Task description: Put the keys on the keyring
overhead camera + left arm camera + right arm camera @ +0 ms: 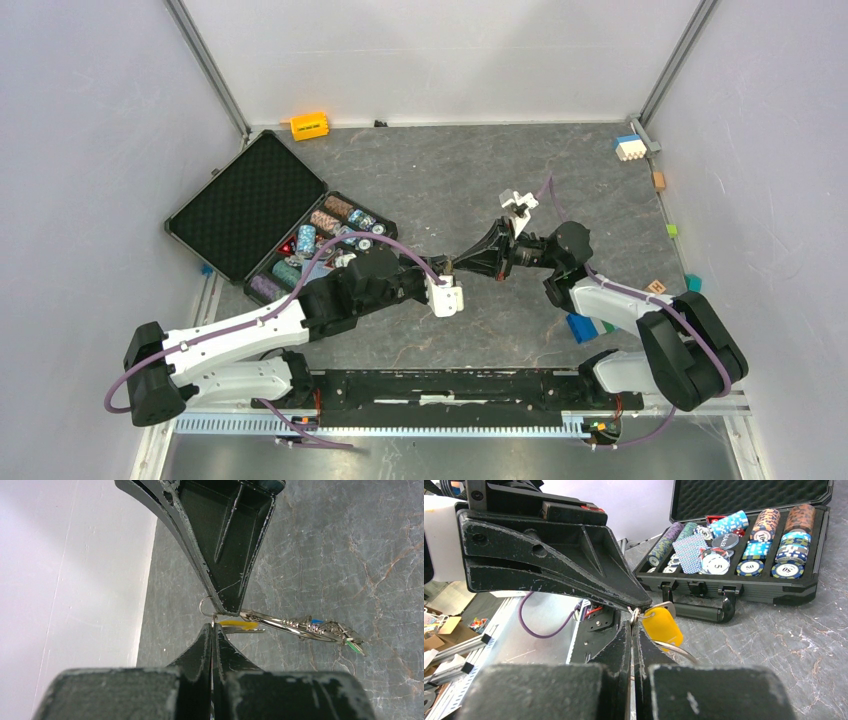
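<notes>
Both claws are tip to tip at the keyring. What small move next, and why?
Probably keep both claws shut and ease the right claw sideways, working the small loop of the yellow-tagged key along the keyring. The left claw and right meet at that loop, and the other keys already appear threaded on it.

Bright and even, lit from above. Soft shadows on the table [430,180]. Blurry up close in wrist views.
</notes>
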Tool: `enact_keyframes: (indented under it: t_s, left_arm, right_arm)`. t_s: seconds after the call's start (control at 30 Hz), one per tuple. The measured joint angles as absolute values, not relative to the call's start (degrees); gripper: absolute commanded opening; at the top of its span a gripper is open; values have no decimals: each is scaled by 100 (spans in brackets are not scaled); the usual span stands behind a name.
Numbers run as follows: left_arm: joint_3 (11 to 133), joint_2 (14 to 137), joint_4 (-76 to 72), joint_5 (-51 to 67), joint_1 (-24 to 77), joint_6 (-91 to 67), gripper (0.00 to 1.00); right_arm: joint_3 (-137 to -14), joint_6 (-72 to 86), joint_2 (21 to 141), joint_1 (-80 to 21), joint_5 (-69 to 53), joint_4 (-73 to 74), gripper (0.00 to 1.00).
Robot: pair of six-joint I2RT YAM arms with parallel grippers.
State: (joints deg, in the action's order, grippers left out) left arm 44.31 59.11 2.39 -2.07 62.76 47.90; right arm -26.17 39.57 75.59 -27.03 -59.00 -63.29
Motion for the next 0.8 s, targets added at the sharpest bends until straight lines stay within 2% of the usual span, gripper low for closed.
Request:
enact_keyframes:
  t_s: [0.8]
  left_arm:
    - [4440, 5913, 292, -246, 6276, 4790, 2]
  right_arm:
    - [-2657, 3817, 7559, -2735, -5902, -6163, 0]
